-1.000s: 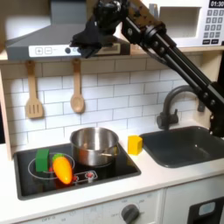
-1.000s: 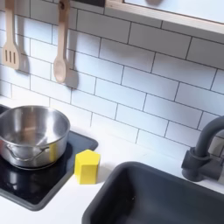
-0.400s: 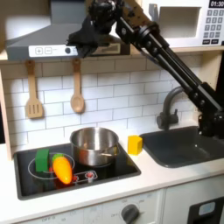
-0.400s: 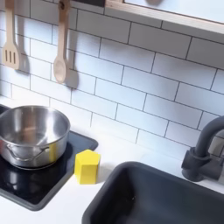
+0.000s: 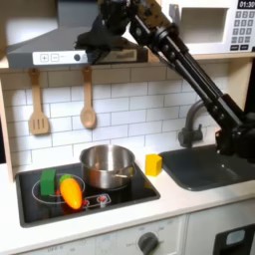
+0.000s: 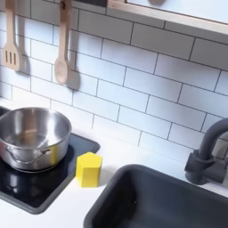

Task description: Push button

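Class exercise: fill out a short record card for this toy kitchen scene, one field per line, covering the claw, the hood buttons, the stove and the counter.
claw: up at the range hood, open or shut unclear
hood buttons: small controls on the hood's front strip, just below the claw
stove: steel pot; orange and green items at front
counter: yellow block between stove and sink
wall: spatula, wooden spoon hanging

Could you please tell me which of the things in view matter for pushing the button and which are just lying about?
Part of the job:
- gripper, up at the range hood
- hood buttons on the hood's front panel

Just lying about:
- steel pot
- yellow block
- orange and green items on the stove
- wooden spatula and wooden spoon
- sink and faucet
- microwave
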